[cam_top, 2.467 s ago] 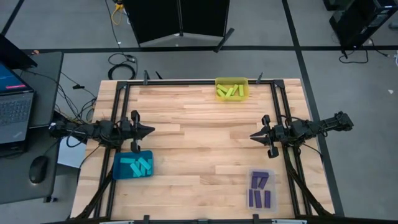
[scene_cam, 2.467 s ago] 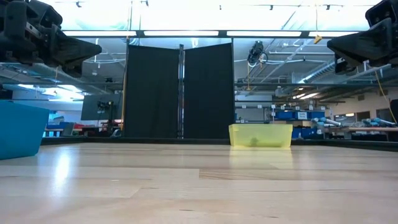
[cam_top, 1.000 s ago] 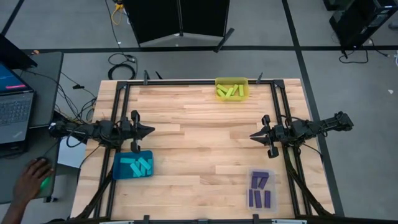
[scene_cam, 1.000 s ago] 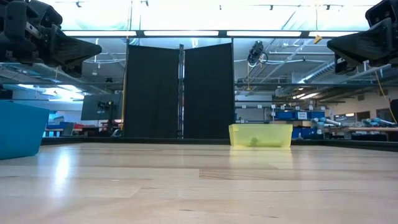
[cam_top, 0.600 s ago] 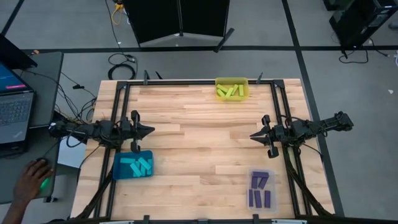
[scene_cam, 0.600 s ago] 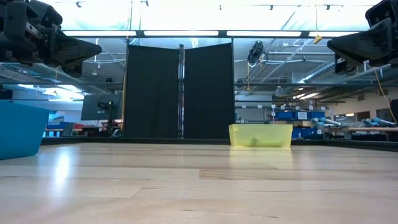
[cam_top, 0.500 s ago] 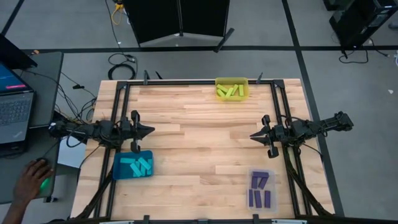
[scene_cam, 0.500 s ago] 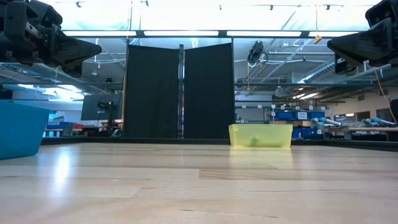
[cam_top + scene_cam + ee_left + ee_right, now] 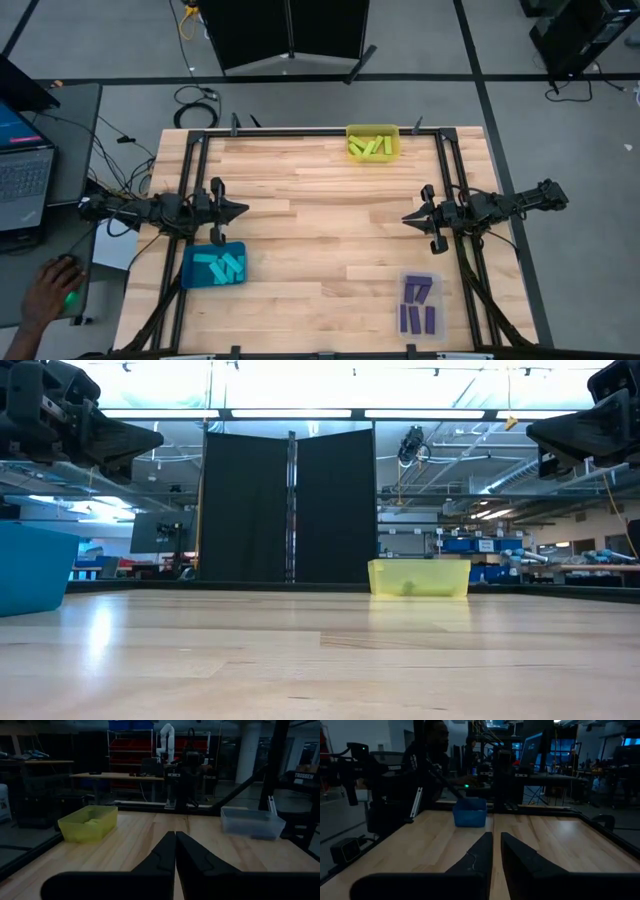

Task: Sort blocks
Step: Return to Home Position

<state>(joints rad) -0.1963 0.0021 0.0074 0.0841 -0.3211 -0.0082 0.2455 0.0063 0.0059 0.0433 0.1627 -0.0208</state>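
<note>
On the near side of the counter (image 9: 320,250), purple blocks (image 9: 417,305) lie in the clear bin (image 9: 420,304) to the right and cyan blocks (image 9: 219,266) in the teal bin (image 9: 214,266) to the left. At mid-depth both claws hang above the wood, holding nothing: left claw (image 9: 242,210) pressed closed, right claw (image 9: 406,218) nearly closed, a slit between its tips. Yellow-green blocks (image 9: 369,147) fill the yellow bin (image 9: 372,142) at the far edge.

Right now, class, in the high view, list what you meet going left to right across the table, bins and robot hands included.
Teal bin → left hand → yellow bin → right hand → clear bin.
</note>
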